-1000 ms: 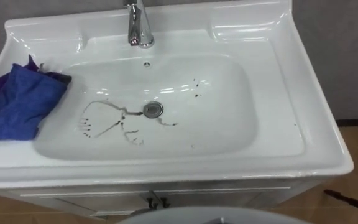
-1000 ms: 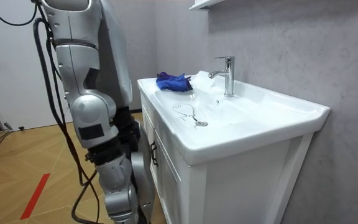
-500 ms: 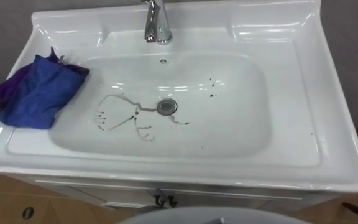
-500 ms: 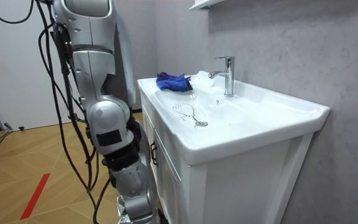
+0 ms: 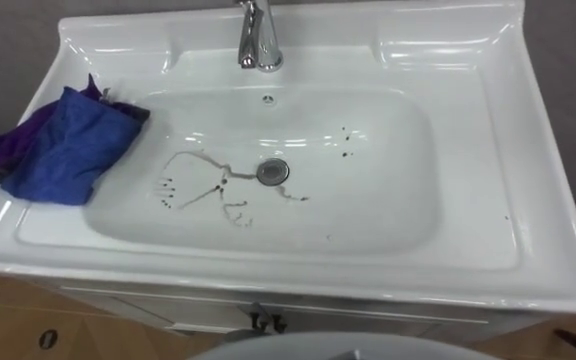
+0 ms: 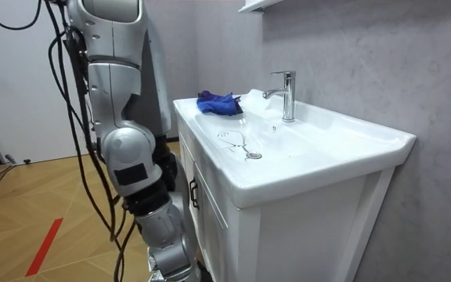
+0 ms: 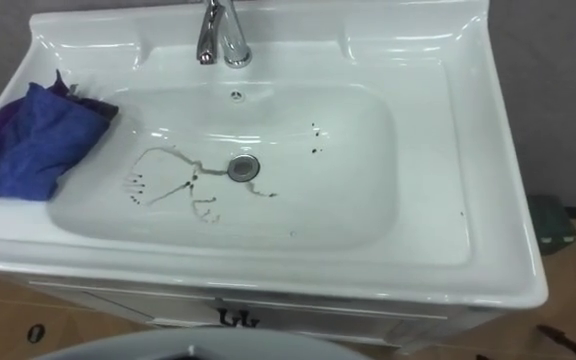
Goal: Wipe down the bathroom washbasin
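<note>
Hand state cannot be told, white basin (image 5: 398, 200) holding dark streaks (image 5: 218, 185) round its drain (image 5: 272, 171), blue cloth (image 5: 63, 150) on left rim.

Place: I read this as a bathroom or washroom corner.
Fixture: I see a white basin (image 5: 528, 200) with a chrome tap (image 5: 258, 40) and a metal drain (image 5: 272, 171).
Under it: a white cabinet (image 6: 210, 227) with doors.
Surroundings: grey plastered wall (image 6: 366, 55), wood-pattern floor (image 6: 22, 204).

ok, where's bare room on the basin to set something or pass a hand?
Free: the basin ledge on the right, bowl to outer edge, and the back right corner beside the tap. The bowl is open above the drain. Crowded: left ledge, under the blue cloth.
</note>
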